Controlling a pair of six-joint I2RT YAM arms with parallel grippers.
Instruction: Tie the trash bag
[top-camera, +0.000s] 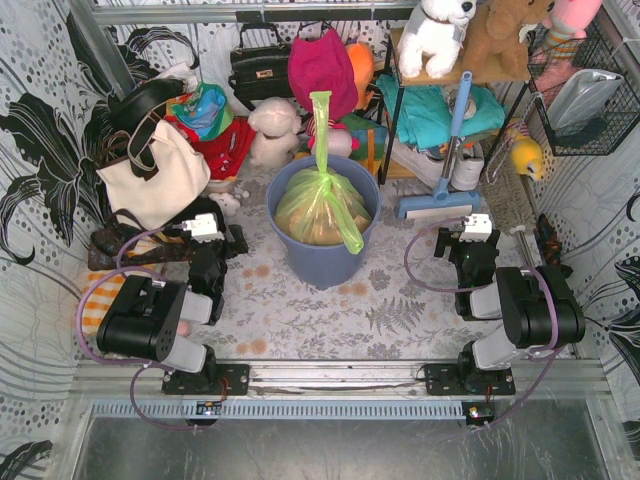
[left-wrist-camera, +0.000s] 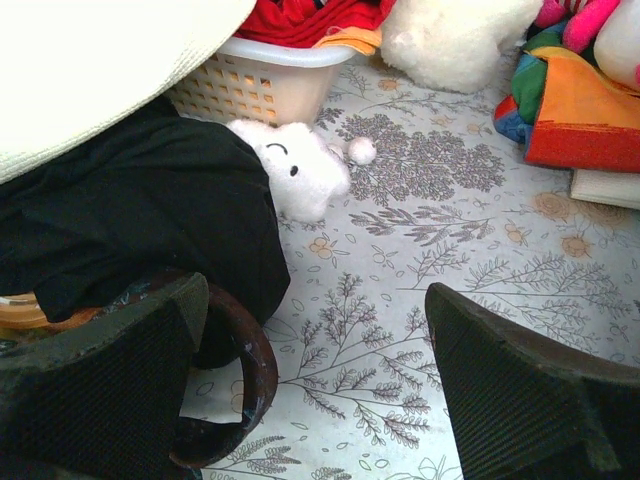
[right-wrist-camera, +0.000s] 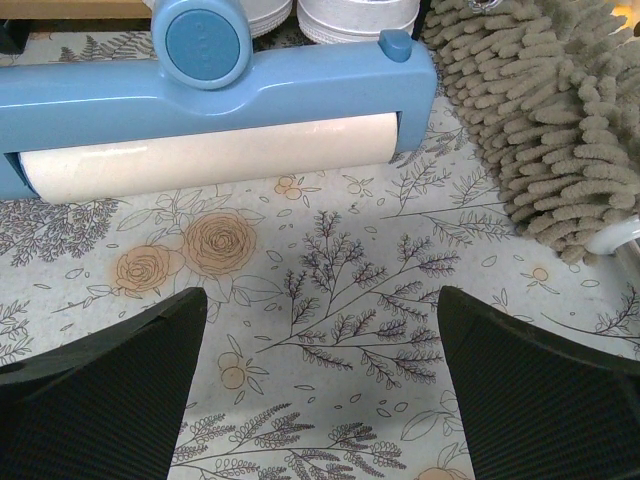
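Observation:
The trash bag (top-camera: 322, 207) is translucent light green with tan paper showing through. It sits in a blue-grey round bin (top-camera: 322, 250) at the table's middle. Its neck is gathered: one twisted tail stands up at the back, another hangs over the bin's front right rim. My left gripper (top-camera: 213, 232) is open and empty, low over the table, left of the bin; its fingers (left-wrist-camera: 520, 390) frame bare cloth. My right gripper (top-camera: 474, 232) is open and empty, right of the bin, with its fingers (right-wrist-camera: 540, 390) wide apart. The bag shows in neither wrist view.
A cream tote bag (top-camera: 155, 175) and black bag (left-wrist-camera: 150, 220) lie by my left gripper, with a brown strap (left-wrist-camera: 250, 370) at its left finger. A blue lint roller (right-wrist-camera: 220, 110) and beige mop head (right-wrist-camera: 540, 110) lie ahead of my right gripper. Toys and clothes crowd the back.

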